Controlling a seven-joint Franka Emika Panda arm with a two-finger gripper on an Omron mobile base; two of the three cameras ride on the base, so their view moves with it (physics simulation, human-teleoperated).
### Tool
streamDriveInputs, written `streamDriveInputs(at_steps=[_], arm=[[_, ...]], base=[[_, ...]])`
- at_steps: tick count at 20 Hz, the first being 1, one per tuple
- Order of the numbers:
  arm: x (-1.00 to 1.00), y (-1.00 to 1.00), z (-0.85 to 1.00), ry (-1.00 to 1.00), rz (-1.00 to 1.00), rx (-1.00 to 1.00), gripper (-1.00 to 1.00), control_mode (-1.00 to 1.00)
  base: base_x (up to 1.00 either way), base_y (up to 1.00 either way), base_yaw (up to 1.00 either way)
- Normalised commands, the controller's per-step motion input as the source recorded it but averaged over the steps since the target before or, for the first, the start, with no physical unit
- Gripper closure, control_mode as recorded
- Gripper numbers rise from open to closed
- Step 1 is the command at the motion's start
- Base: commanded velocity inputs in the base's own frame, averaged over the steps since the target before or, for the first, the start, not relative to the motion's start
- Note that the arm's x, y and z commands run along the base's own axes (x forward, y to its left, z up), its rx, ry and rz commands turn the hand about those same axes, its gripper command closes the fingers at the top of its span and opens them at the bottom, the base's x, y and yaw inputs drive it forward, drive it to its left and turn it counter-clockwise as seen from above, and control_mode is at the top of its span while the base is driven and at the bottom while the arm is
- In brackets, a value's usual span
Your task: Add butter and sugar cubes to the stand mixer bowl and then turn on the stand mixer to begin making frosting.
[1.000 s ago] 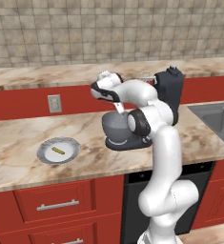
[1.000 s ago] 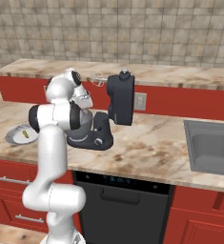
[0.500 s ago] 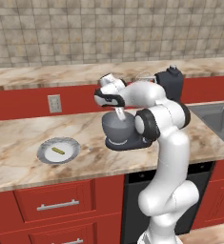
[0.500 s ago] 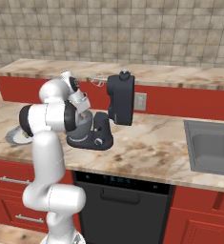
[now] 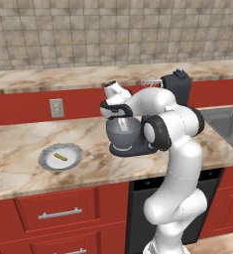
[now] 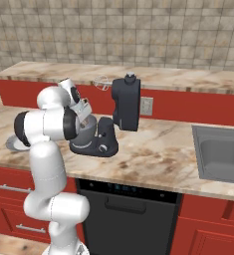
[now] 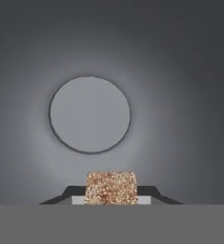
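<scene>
The gripper (image 7: pixel 111 199) is pointed down into the stand mixer bowl (image 7: pixel 180 95), and a brownish, speckled sugar cube (image 7: pixel 111 188) is pinched between its two dark fingertips (image 7: pixel 147 191). In the hand view the cube is seen just above the lower edge, with the grey inner wall of the bowl all around it and the flat round bottom of the bowl beyond it, well apart from the cube. In the left base view the hand (image 5: pixel 116 105) is held right over the mouth of the bowl (image 5: pixel 123 133), which is set on the flat base of the stand mixer (image 5: pixel 176 88). The head of the mixer is tilted up and back, and its wire whisk (image 5: pixel 149 79) is lifted clear of the bowl. In the right base view the same hand (image 6: pixel 79 106) is seen above the bowl (image 6: pixel 86 130), beside the dark mixer (image 6: pixel 125 103), whose whisk (image 6: pixel 101 82) is directed to the left. To the left of the mixer on the marble counter (image 5: pixel 19 149) a round plate (image 5: pixel 44 159) with a grey rim is placed, and the small yellow butter (image 5: pixel 60 157) stick is lying on it, well apart from the bowl. A sink (image 6: pixel 220 152) is set into the counter at the far side of the mixer, and an outlet (image 5: pixel 56 107) is seen on the red wall panel behind the plate.
</scene>
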Motion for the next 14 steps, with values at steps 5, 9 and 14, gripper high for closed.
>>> streamDriveInputs(at_steps=[5, 9, 14], arm=[[0.25, 0.34, -0.38, 0.0, 0.0, 0.0, -1.0, -1.0], [-0.01, 0.04, -0.03, 0.0, 0.0, 0.0, -1.0, -1.0], [-0.17, 0.16, 0.39, -0.01, 0.0, 0.01, -1.0, -1.0]], base=[[0.0, 0.0, 0.0], [0.0, 0.0, 0.0], [0.0, 0.0, 0.0]])
